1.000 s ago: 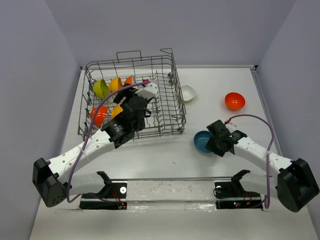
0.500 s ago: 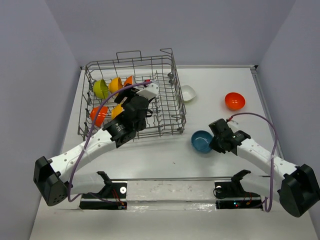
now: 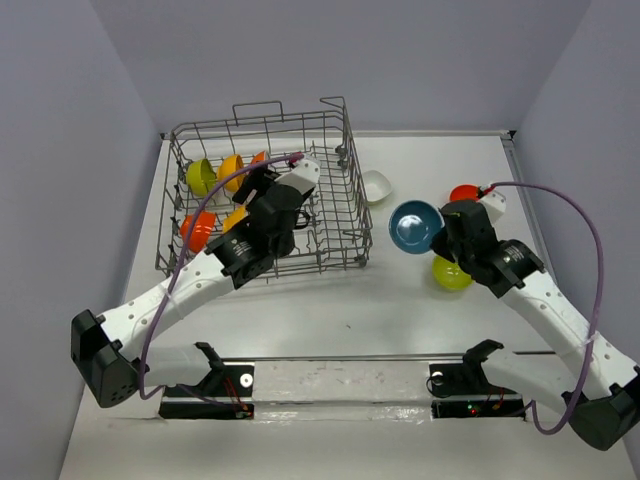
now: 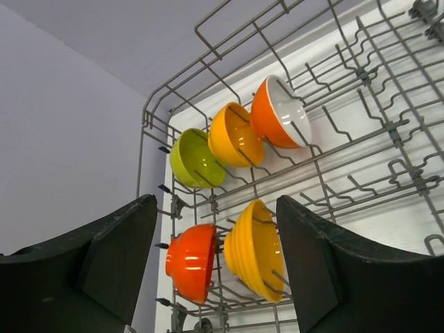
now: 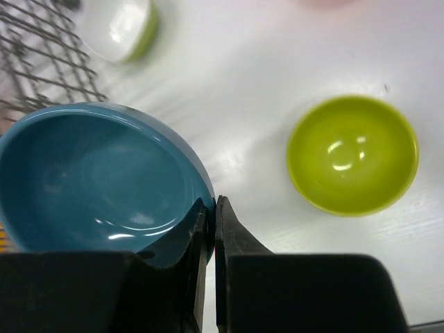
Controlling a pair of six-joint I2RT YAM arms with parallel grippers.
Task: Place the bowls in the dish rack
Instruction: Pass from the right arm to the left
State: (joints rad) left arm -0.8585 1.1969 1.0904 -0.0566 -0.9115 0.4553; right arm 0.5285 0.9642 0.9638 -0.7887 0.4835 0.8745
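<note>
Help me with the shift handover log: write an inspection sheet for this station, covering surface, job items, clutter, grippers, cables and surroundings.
Surface: white table, loose bowls on its right half.
Job's things: dish rack holds five bowls; teal bowl held tilted, right of the rack; lime green bowl, white bowl and red-orange bowl on the table.
Clutter: nothing seen.
Grippers: left gripper open at the rack, holding nothing; right gripper shut on the teal bowl's rim.
Cables: left purple cable and right purple cable loop off the arms.
Surroundings: plain walls; nothing else seen.
</note>
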